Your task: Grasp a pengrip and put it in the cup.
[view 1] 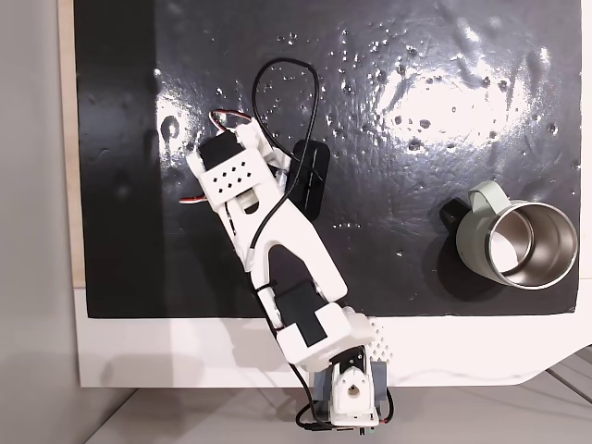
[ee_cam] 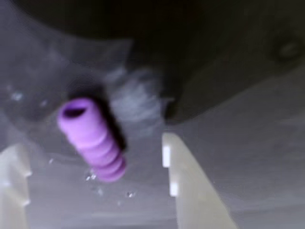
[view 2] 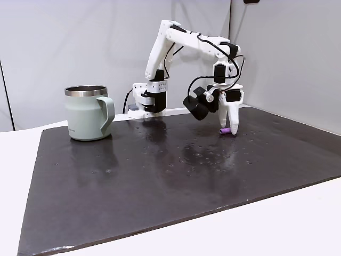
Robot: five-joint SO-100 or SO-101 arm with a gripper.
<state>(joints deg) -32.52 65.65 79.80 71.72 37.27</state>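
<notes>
Black glossy matting (view 2: pixel 160 176) is lying under my arm. I'm seeing the pengrip (ee_cam: pixel 93 139) lying flat in the wrist view, its long axis slanting, open end pointing up-left. It's sitting between the spread fingers (ee_cam: pixel 188 186) of my gripper (ee_cam: pixel 95 183), touching neither, well apart from the cup (view 2: pixel 88 113).
</notes>
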